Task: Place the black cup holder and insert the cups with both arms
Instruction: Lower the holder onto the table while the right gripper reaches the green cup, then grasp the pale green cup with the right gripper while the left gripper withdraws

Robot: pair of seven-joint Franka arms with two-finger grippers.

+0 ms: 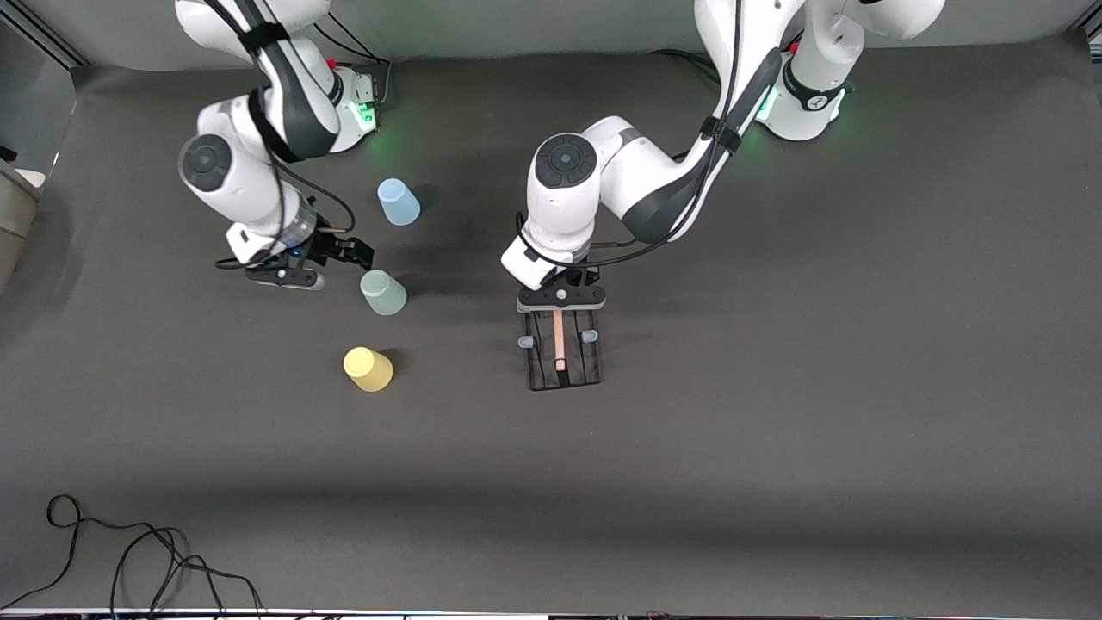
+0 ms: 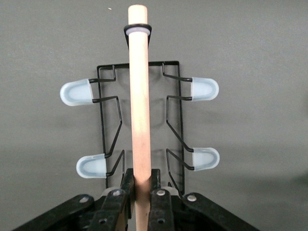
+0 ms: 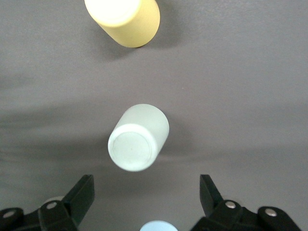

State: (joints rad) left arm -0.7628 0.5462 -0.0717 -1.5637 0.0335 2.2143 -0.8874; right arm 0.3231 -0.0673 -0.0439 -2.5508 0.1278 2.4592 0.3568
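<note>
Left gripper (image 1: pixel 560 295): clenched on the wooden dowel handle (image 2: pixel 139 106) of the black cup holder (image 1: pixel 562 348), near the table's middle.
Black cup holder: on the dark table (image 1: pixel 775 387), its wire frame lying flat; pale-blue-capped prongs (image 2: pixel 76 92) stick out on both sides of the dowel.
Right gripper (image 1: pixel 344 256): fingers (image 3: pixel 81 193) spread wide, holding nothing, above the mat just beside the pale green cup (image 1: pixel 383 292).
Pale green cup: upside down, toward the right arm's end.
Light blue cup (image 1: pixel 399 202): upside down, farther from the front camera.
Yellow cup (image 1: pixel 368 368): upside down, nearest the front camera.
Writing: none readable anywhere.
</note>
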